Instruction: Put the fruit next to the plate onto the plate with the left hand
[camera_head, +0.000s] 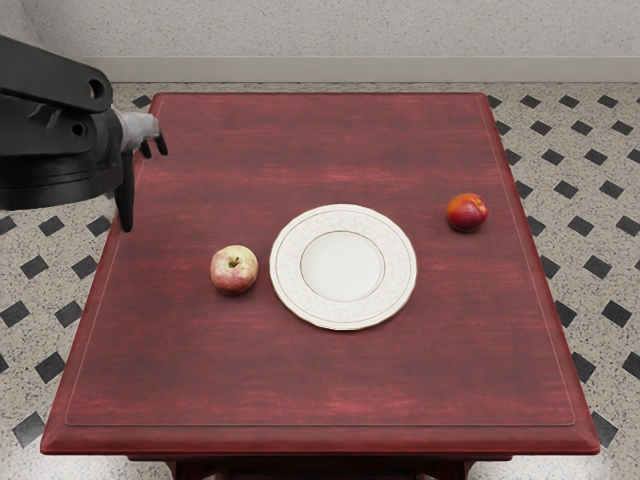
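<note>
Apple (234, 269), yellowish with a red blush, sits upright on the counter (300, 140) with its stem dimple facing up. It lies just beside the left rim of the plate (343, 312), close to it but not on it. The plate is white with a pale patterned border and lies flat near the middle of the counter, nothing on it. A peach (467, 212), red and orange, rests well apart from the plate's right side, toward the counter's right edge.

The left robot hand (135, 140) hangs over the counter's far left corner, well apart from the apple. Its dark fingers are loosely spread, one pointing straight down, and it holds nothing. The bulky black arm behind it comes in from the left edge. The counter is dark red wood and stands on a speckled floor (590, 150) with black diamond tiles.
</note>
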